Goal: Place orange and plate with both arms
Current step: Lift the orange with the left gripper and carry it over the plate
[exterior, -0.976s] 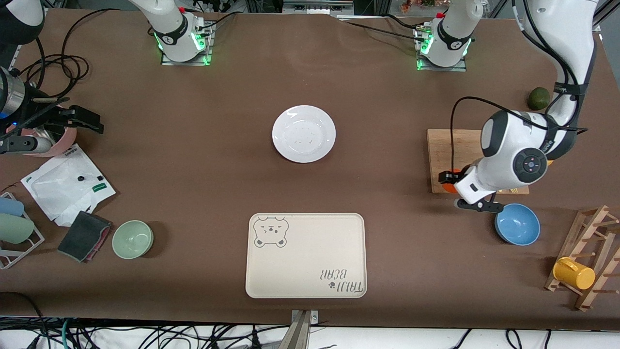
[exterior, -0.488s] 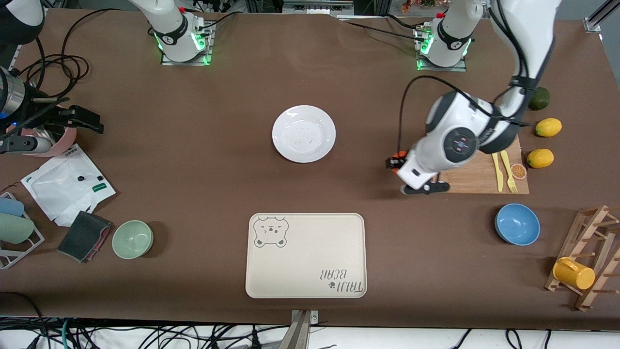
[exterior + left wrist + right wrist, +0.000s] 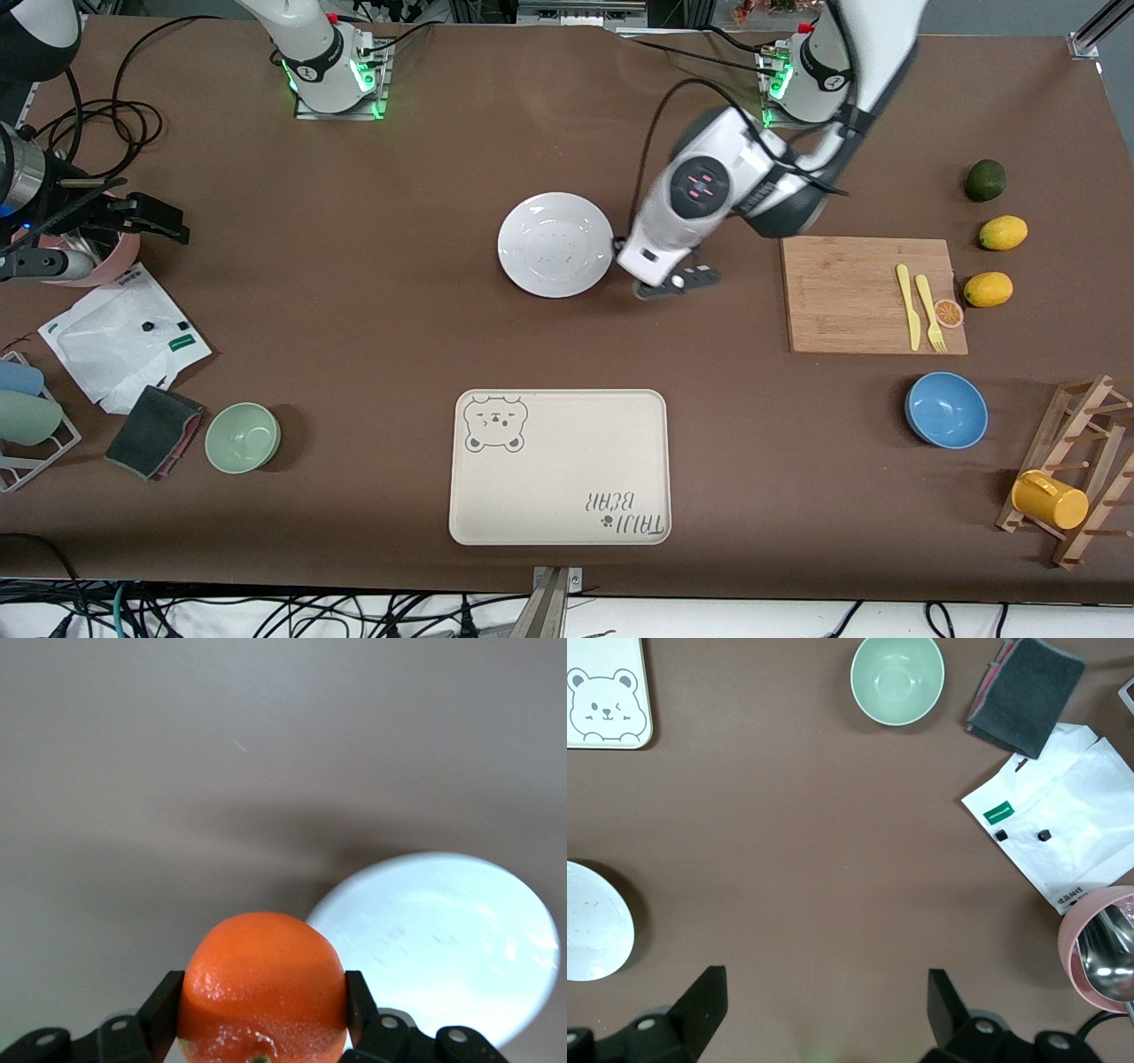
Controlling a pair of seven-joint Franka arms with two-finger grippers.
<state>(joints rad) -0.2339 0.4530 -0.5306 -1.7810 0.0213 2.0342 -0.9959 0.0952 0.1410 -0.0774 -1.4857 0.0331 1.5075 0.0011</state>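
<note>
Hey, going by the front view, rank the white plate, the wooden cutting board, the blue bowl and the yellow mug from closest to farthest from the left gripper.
The left gripper, shut on the orange, hangs by the plate's edge.
1. Plate: right beside it, mid-table.
2. Cutting board: toward the left arm's end.
3. Blue bowl: nearer the camera than the board.
4. Yellow mug: on the wooden rack, table corner.

Orange held aloft beside white plate.
Round, bright, pinched between black fingers; the empty glossy plate lies flat mid-table.
</note>
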